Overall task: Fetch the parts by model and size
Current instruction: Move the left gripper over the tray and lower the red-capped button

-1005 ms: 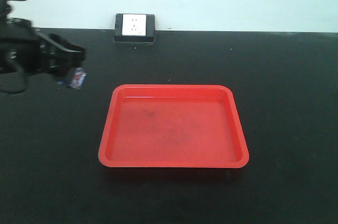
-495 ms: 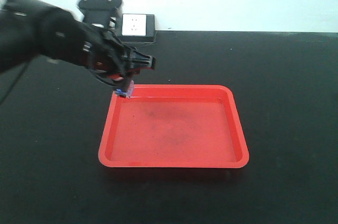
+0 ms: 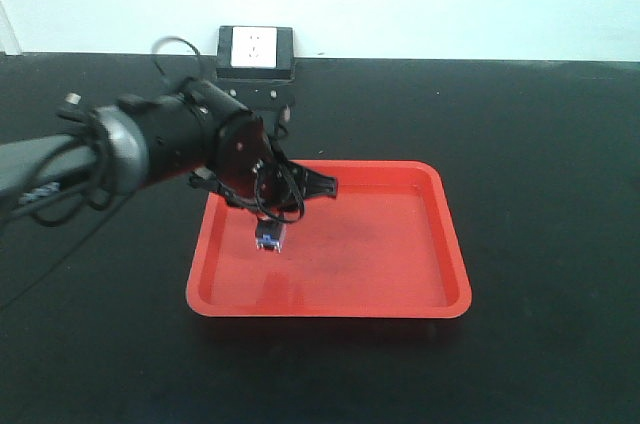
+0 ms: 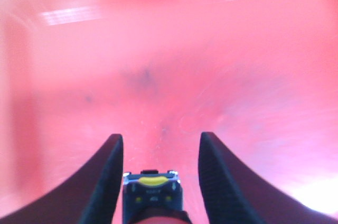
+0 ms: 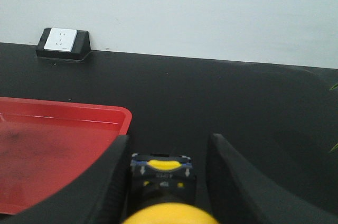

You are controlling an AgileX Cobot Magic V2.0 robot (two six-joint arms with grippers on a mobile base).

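Observation:
A red-capped switch point(image 3: 268, 239) with a blue-grey base hangs just above the left part of the red tray point(image 3: 330, 309), and my left gripper point(image 3: 270, 219) is shut on it. In the left wrist view the same switch point(image 4: 152, 192) sits between the dark fingers point(image 4: 108, 176) of the left gripper point(image 4: 160, 137), over the blurred tray floor point(image 4: 169, 49). My right gripper point(image 5: 169, 138) is shut on a yellow-capped switch point(image 5: 161, 174) above the black table, well short of the tray. The front view does not show the right arm.
A white wall socket in a black housing point(image 3: 256, 50) stands at the table's back edge, also seen in the right wrist view as the socket point(image 5: 60, 42). The black tabletop point(image 3: 540, 194) surrounds the tray. A cable loops off the left arm point(image 3: 60, 194).
The left arm has swung from the far left edge rightward over the tray and lowered, carrying the switch with it to just above the tray floor.

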